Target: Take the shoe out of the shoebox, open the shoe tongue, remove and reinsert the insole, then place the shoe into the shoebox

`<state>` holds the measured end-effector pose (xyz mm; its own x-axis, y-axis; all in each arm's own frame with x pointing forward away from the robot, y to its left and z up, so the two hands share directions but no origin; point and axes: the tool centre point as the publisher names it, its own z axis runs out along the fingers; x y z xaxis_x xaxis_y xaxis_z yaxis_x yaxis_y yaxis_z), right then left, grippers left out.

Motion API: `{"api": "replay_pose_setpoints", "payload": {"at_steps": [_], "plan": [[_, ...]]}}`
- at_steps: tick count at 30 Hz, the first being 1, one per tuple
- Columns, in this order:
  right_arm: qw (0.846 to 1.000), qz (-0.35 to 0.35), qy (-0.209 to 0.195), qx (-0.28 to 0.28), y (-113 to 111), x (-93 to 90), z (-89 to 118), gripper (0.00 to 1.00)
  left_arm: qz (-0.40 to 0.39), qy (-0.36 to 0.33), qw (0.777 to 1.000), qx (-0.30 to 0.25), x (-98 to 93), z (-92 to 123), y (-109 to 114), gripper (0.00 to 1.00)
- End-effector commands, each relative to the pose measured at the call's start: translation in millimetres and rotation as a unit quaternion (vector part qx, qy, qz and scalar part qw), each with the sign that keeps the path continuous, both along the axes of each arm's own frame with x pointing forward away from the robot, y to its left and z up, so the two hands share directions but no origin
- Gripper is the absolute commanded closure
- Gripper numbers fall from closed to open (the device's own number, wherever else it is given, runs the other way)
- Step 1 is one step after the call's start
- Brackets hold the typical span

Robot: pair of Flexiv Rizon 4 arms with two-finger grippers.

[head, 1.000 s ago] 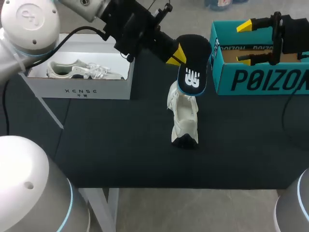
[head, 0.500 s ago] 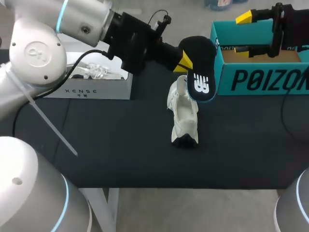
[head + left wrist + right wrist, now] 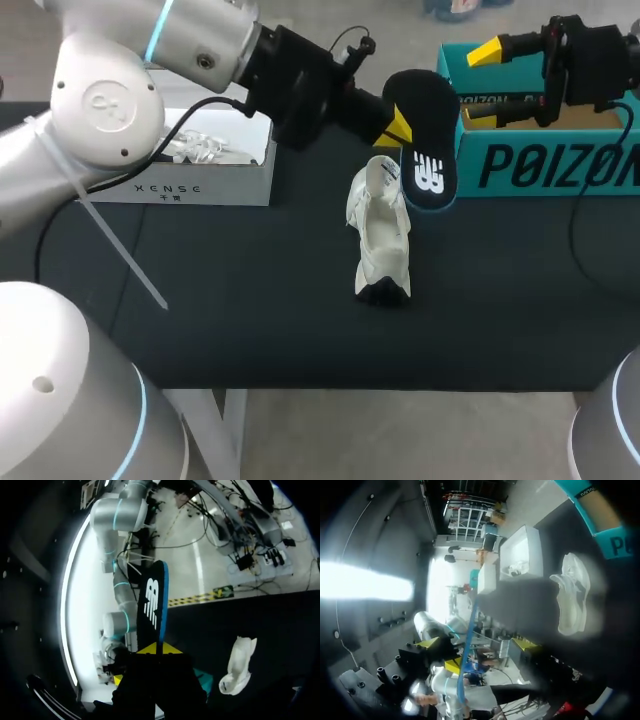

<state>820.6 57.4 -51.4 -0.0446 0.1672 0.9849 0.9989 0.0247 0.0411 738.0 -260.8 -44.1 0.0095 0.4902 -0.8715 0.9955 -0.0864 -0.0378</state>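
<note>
Shoe (image 3: 381, 240) lengthwise front-back, toe toward far edge; left hand (image 3: 402, 127) clamped on insole (image 3: 425, 135); right hand (image 3: 481, 84) spread, empty.

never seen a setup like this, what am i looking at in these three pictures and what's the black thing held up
Two robot arms work at a black table. One picture looks down from above; the two round ones come from cameras on the wrists. The left gripper pinches a black insole with a blue edge, close to a white sneaker resting on the table. The right gripper hangs open at a teal cardboard shoebox. A white box holds a second shoe.
</note>
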Motion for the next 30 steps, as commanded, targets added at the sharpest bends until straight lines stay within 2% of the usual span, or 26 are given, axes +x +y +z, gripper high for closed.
{"api": "replay_pose_setpoints", "payload": {"at_steps": [1,7,13,15,17,21,22,24,25,26,27,28,29,30], "plan": [[1.0,0.005,-0.002,-0.003,8.7,2.4,0.3,0.16,-0.004,0.002,1.0,0.01,19.9,-1.6,-23.3,1.0],[1.0,0.001,0.001,-0.002,11.8,2.2,0.1,0.49,0.008,-0.003,1.0,0.018,30.7,-4.3,-30.5,1.0],[1.0,-0.004,0.011,0.003,14.4,5.4,-2.6,0.58,0.013,-0.003,1.0,0.021,33.7,-8.5,-35.8,1.0],[1.0,-0.002,0.013,0.002,15.8,5.7,-3.2,0.73,0.016,-0.002,1.0,0.02,34.7,-8.4,-36.5,1.0],[1.0,-0.002,0.017,0.001,16.4,6.0,-5.4,0.98,0.018,-0.003,1.0,0.02,35.4,-7.7,-36.8,1.0],[1.0,0.0,0.024,0.0,16.6,6.6,-9.5,1.0,0.012,-0.008,1.0,0.023,35.1,-2.3,-36.2,1.0],[1.0,0.0,0.025,0.0,16.8,7.0,-10.3,1.0,0.012,-0.008,1.0,0.027,35.1,-1.1,-35.6,0.94],[1.0,0.001,0.026,-0.002,17.5,7.9,-12.0,1.0,0.008,-0.008,0.999,0.03,36.1,0.6,-33.7,0.75],[1.0,0.001,0.026,-0.004,17.9,8.4,-12.9,1.0,0.006,-0.008,0.999,0.035,36.9,1.2,-32.6,0.88],[1.0,0.0,0.026,-0.006,18.3,8.8,-13.8,1.0,0.005,-0.009,0.999,0.038,37.8,1.5,-31.0,0.87],[1.0,0.0,0.026,-0.007,18.7,9.3,-14.8,1.0,0.007,-0.006,0.999,0.047,38.7,1.3,-29.4,0.78],[1.0,0.0,0.025,-0.01,19.1,9.6,-16.0,1.0,0.008,0.0,0.998,0.059,39.5,0.2,-27.4,0.58],[1.0,0.0,0.024,-0.013,19.6,9.9,-17.4,1.0,0.008,0.005,0.998,0.07,40.1,-1.0,-25.3,0.0],[1.0,0.0,0.023,-0.015,20.1,10.3,-19.1,1.0,0.007,0.009,0.996,0.086,40.7,-2.2,-22.5,0.0]]}}
